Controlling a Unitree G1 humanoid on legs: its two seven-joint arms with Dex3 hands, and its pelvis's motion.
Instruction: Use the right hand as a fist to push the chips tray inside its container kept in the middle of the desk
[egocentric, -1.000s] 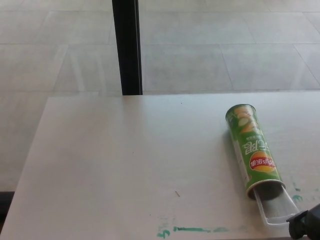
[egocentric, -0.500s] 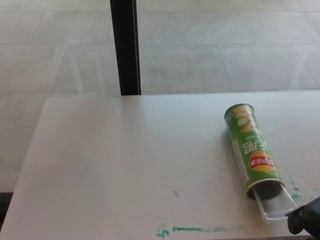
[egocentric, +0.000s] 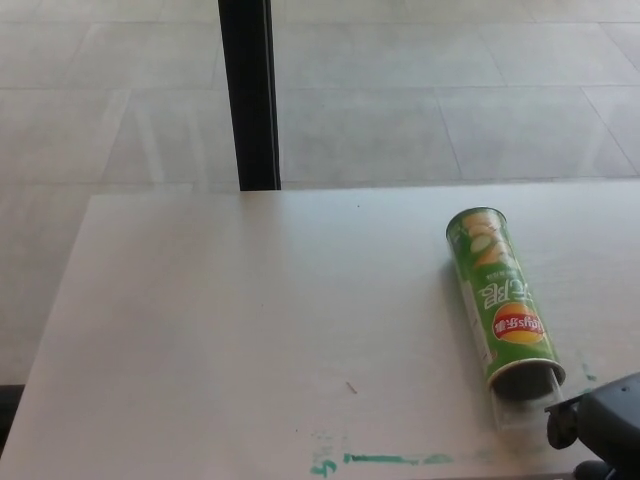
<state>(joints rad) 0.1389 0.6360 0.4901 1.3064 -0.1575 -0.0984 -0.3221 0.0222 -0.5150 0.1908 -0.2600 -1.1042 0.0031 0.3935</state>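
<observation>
Right now the push is under way — green chips container (egocentric: 503, 305) lies on its side near the desk's (egocentric: 230, 320) right edge, clear tray (egocentric: 520, 408) mostly in. Right hand (egocentric: 600, 425) at tray end; can't tell if clenched. Next, prob. push w/ hand along container's axis.

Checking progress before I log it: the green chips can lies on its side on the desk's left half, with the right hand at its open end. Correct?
Not quite. The head view shows the green cylindrical chips can lying on its side on the right half of the pale wooden desk, not the left. The black right hand is at its open end, where a little of the clear plastic tray shows.
</observation>
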